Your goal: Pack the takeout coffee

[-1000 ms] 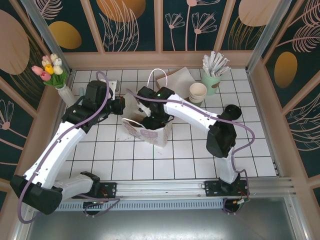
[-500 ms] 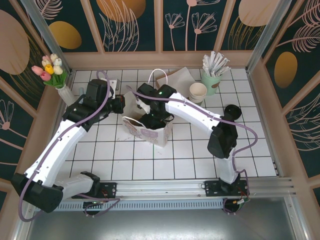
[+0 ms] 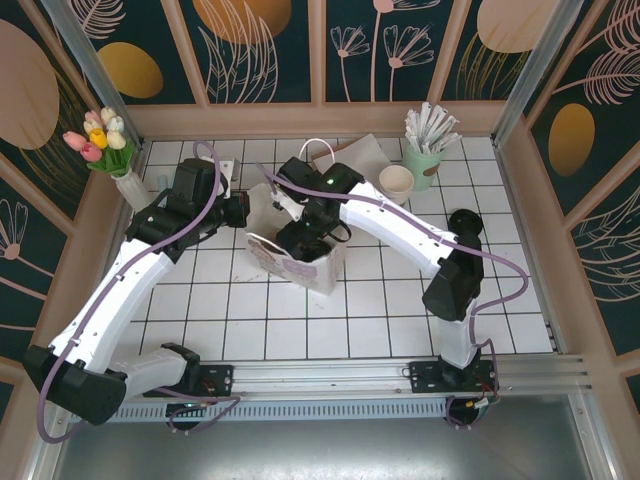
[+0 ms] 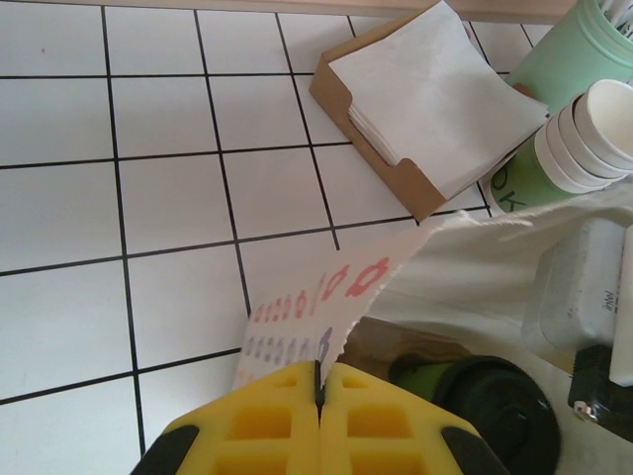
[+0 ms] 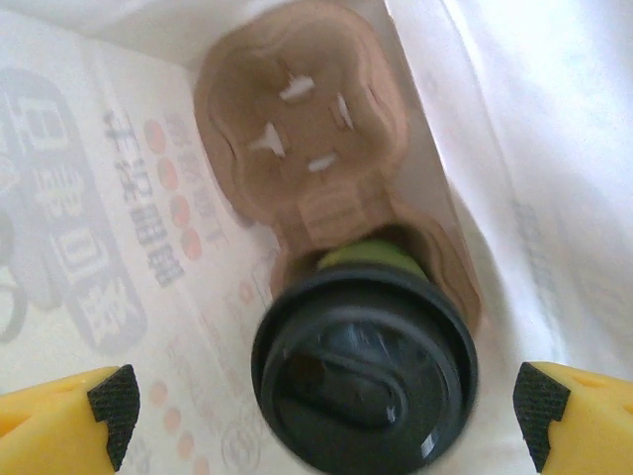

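The right gripper [image 5: 326, 406] hangs wide open inside the bag [image 5: 89, 247], holding nothing, its pads either side of the coffee [image 5: 364, 371] and clear of it. The coffee stands, lid on, in the near socket of a brown carrier [image 5: 297, 119] inside the bag; the far socket is empty. The left gripper [image 4: 319, 381] is pinched shut on the bag's rim. Past that rim the left wrist view takes in a box [image 4: 331, 84] of napkins [image 4: 425, 89], a cup stack [image 4: 593, 129] and a mint holder [image 4: 579, 54] on the counter [image 4: 59, 119]. From above, the right arm [image 3: 390, 222] covers the bag's mouth and the coffee. Against a second ago, that arm's wrist has shifted slightly toward the cup stack; the left arm [image 3: 120, 285] and bag are unmoved.
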{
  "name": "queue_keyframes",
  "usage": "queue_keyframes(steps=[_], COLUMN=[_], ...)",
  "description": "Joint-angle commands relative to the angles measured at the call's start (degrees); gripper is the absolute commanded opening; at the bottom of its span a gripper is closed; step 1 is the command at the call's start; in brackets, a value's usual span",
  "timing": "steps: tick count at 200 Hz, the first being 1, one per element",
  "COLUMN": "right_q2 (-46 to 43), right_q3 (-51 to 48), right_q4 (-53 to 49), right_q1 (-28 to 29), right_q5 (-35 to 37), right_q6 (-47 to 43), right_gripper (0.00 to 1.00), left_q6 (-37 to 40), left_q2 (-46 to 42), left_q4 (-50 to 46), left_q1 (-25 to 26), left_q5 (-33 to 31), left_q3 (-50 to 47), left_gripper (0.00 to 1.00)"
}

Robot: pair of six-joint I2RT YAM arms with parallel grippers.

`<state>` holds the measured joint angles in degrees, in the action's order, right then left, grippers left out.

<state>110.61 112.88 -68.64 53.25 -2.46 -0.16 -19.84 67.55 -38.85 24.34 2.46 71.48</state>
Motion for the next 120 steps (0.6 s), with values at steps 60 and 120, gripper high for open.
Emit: queue_keyframes(steps=[60, 120], right_q2=[1.52, 2.47], right_q3=[3.37, 8.36], right_q4=[1.61, 2.46], right_q1=[0.27, 0.36], right_q5=[2.16, 1.55], right_q6=[0.33, 0.55], right_gripper=[0.99, 0.99], left_q6=[-0.38, -0.02], left_q2=[0.17, 0.64], left_q4=[1.99, 2.00], left_q1=[-0.17, -0.17], left_q5=[4.07, 3.02], left_q3=[0.22, 0.03], left_gripper=[0.00, 0.00])
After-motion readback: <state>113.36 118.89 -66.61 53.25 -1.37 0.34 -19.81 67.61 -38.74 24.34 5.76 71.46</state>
